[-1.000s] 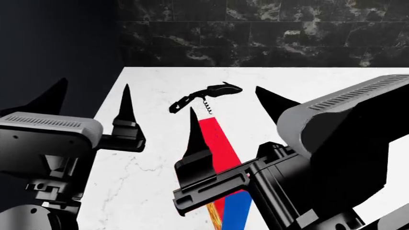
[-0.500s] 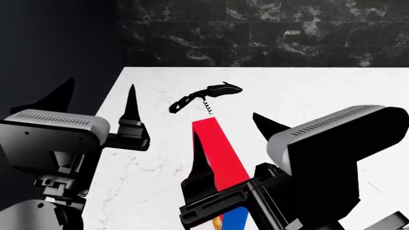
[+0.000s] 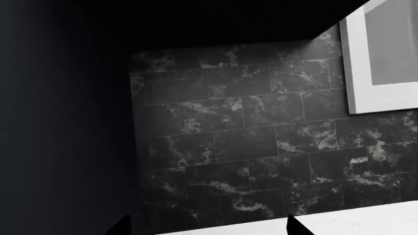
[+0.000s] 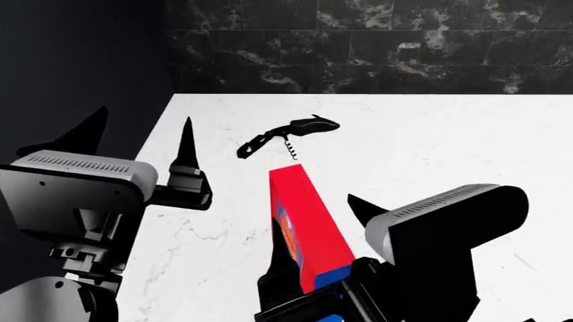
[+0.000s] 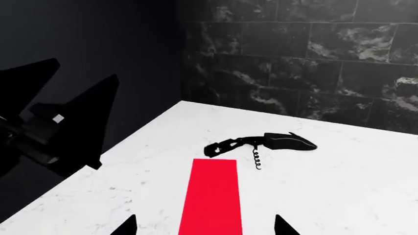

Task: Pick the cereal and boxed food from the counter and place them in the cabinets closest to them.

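The boxed food [image 4: 315,225] lies lengthwise on the white counter [image 4: 430,147], its red part pointing away from me and a strip of blue [image 4: 333,274] at the near end. Its left side face with orange marking shows. My right gripper [image 4: 313,209] is open and straddles it, one finger on each side. In the right wrist view the red box [image 5: 212,196] sits between the fingertips [image 5: 130,226] with bare counter on both sides. My left gripper [image 4: 143,115] hangs open over the counter's left edge, holding nothing. The cereal is out of view.
A black corkscrew [image 4: 288,134] lies on the counter just beyond the box's far end. A dark marble-tile wall [image 4: 358,54] closes the back. The counter ends at its left edge [image 4: 147,174] beside darkness. A white-framed panel [image 3: 382,58] hangs on the wall.
My right gripper has drawn back toward me along the box, so more red shows beyond it and the box's left side face has come into sight. The left gripper has drifted slightly right.
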{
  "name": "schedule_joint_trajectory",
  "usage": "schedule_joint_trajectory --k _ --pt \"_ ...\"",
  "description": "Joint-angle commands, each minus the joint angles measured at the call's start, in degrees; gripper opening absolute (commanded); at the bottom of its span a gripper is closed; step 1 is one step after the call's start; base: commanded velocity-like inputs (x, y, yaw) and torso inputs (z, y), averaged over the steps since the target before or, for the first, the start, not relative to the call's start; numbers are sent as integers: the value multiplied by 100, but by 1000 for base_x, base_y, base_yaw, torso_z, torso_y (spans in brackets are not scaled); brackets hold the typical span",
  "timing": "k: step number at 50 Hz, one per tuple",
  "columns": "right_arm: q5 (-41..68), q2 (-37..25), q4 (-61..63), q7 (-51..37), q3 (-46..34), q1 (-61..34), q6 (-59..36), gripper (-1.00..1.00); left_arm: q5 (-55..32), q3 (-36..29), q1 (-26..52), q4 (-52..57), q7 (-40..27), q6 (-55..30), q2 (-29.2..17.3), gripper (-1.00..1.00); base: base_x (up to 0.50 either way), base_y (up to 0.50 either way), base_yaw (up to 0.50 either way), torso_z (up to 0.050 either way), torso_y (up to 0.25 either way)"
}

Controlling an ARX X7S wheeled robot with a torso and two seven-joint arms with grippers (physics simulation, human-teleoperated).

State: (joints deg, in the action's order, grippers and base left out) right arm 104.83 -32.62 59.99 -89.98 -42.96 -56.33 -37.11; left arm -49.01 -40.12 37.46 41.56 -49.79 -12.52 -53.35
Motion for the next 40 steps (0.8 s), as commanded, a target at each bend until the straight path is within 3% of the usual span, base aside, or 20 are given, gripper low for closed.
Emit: schedule_joint_trajectory --k 1,40 --pt "23 123 0 0 362 576 -286 100 17 -11 12 -14 15 -29 14 100 0 0 0 0 0" --pt "-84 415 -54 290 1203 1819 -1075 100 53 -19 -35 -25 19 -41 33 100 0 0 0 0 0"
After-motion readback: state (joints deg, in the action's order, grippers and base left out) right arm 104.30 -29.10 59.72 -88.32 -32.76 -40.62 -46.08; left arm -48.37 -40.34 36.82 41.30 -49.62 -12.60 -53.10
